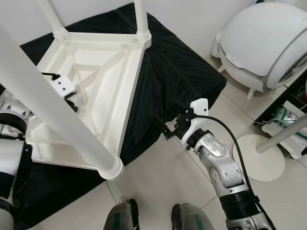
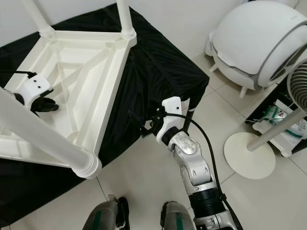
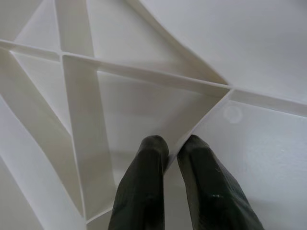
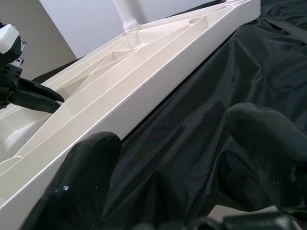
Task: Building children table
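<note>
Fingers of the left gripper (image 3: 173,153) are nearly closed, with a thin rib between them, inside the upturned white table (image 1: 112,72); the right gripper (image 4: 172,158) is held wide open, empty, over the black cloth (image 1: 177,72).

Table (image 1: 96,91): white plastic, upside down on a black cloth, ribbed underside facing up, at 10 o'clock from the picture's middle.
Legs: three white legs stand up from its corners; the nearest leg (image 1: 53,105) crosses the view from 10 toward 7 o'clock.
Cloth (image 1: 177,72): black, covering a low surface, from 12 down to 8 o'clock.
Left gripper (image 1: 71,101): at 9 o'clock, reaching inside the table's underside.
Right gripper (image 1: 169,130): just right of the middle, at the cloth's edge.
Fan base (image 1: 259,163): white disc with a pole, at 4 o'clock.
Domed appliance (image 1: 264,43): white, rounded, at 2 o'clock.
Floor (image 1: 163,177): pale tiles.
Feet (image 1: 153,218): the robot's, at 6 o'clock.
</note>
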Robot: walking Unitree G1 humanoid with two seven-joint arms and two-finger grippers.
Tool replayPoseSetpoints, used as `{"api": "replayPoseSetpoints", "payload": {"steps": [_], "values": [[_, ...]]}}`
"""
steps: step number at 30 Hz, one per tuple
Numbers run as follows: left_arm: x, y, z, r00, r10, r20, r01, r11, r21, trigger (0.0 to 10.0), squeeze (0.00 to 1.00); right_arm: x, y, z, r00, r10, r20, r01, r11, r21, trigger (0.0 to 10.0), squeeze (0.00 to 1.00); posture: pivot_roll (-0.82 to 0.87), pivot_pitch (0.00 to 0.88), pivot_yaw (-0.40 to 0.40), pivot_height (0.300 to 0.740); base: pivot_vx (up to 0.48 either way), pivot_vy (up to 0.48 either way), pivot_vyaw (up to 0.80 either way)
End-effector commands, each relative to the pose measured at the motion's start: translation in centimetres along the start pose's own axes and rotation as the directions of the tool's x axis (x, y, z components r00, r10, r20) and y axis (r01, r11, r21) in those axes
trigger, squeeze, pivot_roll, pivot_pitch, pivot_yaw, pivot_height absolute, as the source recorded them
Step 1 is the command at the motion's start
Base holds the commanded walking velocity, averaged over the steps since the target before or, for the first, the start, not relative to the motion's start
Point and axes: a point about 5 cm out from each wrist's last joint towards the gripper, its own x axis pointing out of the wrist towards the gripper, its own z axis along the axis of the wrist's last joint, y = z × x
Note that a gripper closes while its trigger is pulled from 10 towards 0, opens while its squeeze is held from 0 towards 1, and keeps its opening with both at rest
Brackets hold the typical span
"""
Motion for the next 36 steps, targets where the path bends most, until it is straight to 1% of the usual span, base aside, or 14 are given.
{"api": "replayPoseSetpoints", "payload": {"steps": [1, 3, 4, 5, 6, 7, 8, 11, 12, 15, 16, 28, 31, 36], "values": [[-0.7, 0.3, -2.1, 0.998, 0.055, -0.008, -0.056, 0.988, -0.145, 0.0, 0.0, 0.1, 0.6, -0.1, 1.0, 0.015, -0.005, -0.015, 1.0, 0.01, 10.0, 0.0, -0.03, 0.146, 0.092, 0.74, 0.0, 0.0, 0.0], [-0.7, 0.3, -2.0, 0.999, 0.046, -0.006, -0.047, 0.99, -0.135, 0.0, 0.0, 0.1, 0.5, -0.1, 1.0, 0.013, -0.006, -0.013, 1.0, 0.006, 10.0, 0.0, -0.03, 0.145, 0.093, 0.74, 0.0, 0.0, 0.0], [-0.7, 0.3, -1.7, 0.999, 0.035, 0.012, -0.034, 0.993, -0.116, 4.6, 0.0, 0.1, 0.5, -0.1, 1.0, 0.012, -0.006, -0.012, 1.0, 0.006, 10.0, 0.0, -0.03, 0.144, 0.091, 0.74, 0.0, 0.0, 0.0], [-0.7, 0.3, -1.4, 0.999, 0.028, 0.025, -0.025, 0.994, -0.102, 4.6, 0.0, 0.1, 0.5, -0.1, 1.0, 0.011, -0.006, -0.011, 1.0, 0.005, 10.0, 0.0, -0.03, 0.143, 0.09, 0.74, 0.0, 0.0, 0.0], [-0.6, 0.2, -1.1, 0.999, 0.019, 0.039, -0.015, 0.995, -0.102, 10.0, 0.0, 0.2, 0.5, -0.1, 1.0, 0.012, -0.006, -0.012, 1.0, 0.004, 10.0, 0.0, -0.03, 0.141, 0.091, 0.74, 0.0, 0.0, 0.0], [-0.5, 0.2, -0.9, 0.999, 0.014, 0.048, -0.009, 0.994, -0.105, 10.0, 0.0, 0.2, 0.5, -0.1, 1.0, 0.012, -0.005, -0.012, 1.0, 0.003, 10.0, 0.0, -0.03, 0.141, 0.091, 0.74, 0.0, 0.0, 0.0], [-0.5, 0.2, -0.4, 0.998, 0.003, 0.067, 0.004, 0.995, -0.101, 10.0, 0.14, 0.2, 0.5, -0.1, 1.0, 0.013, -0.005, -0.013, 1.0, 0.002, 10.0, 0.0, -0.03, 0.138, 0.09, 0.74, 0.0, 0.0, 0.0], [-0.4, 0.2, -0.1, 0.997, -0.005, 0.08, 0.013, 0.995, -0.096, 10.0, 0.14, 0.2, 0.5, -0.1, 1.0, 0.013, -0.005, -0.013, 1.0, 0.001, 10.0, 0.0, -0.03, 0.138, 0.09, 0.74, 0.0, 0.0, 0.0], [-0.5, 0.2, 0.6, 0.993, -0.029, 0.114, 0.039, 0.996, -0.084, 10.0, 1.0, 0.2, 0.5, -0.1, 1.0, 0.013, -0.005, -0.013, 1.0, 0.0, 10.0, 0.0, -0.03, 0.136, 0.09, 0.74, 0.0, 0.0, 0.0], [-0.7, 0.5, 2.2, 0.986, -0.062, 0.155, 0.06, 0.998, 0.016, 10.0, 1.0, 0.2, 0.4, -0.1, 1.0, 0.011, -0.004, -0.011, 1.0, 0.002, 10.0, 0.0, -0.03, 0.132, 0.09, 0.74, 0.0, 0.0, 0.0], [-0.9, 0.6, 2.8, 0.981, -0.082, 0.178, 0.076, 0.996, 0.037, 10.0, 0.0, 0.2, 0.4, -0.1, 1.0, 0.011, -0.004, -0.011, 1.0, 0.002, 10.0, 0.0, -0.03, 0.127, 0.091, 0.74, 0.0, 0.0, 0.0], [-3.0, 1.9, 6.1, 0.94, -0.147, 0.308, 0.112, 0.985, 0.127, 10.0, 0.0, 0.3, 0.5, -0.1, 1.0, 0.012, 0.002, -0.012, 1.0, -0.001, 10.0, 0.0, -0.03, 0.114, 0.086, 0.74, 0.0, 0.0, 0.0], [-5.2, 3.8, 7.8, 0.904, -0.05, 0.424, 0.02, 0.997, 0.076, 10.0, 0.0, 0.6, 0.5, 0.0, 1.0, 0.008, 0.012, -0.008, 1.0, 0.005, 10.0, 0.0, -0.02, 0.104, 0.082, 0.74, 0.0, 0.0, 0.0], [-6.3, 5.7, 5.2, 0.879, 0.262, 0.399, -0.22, 0.964, -0.15, 10.0, 0.0, 1.3, 0.4, 0.2, 0.999, -0.003, 0.034, 0.003, 1.0, 0.014, 10.0, 0.0, 0.0, 0.082, 0.073, 0.74, 0.0, 0.0, 0.0]]}}
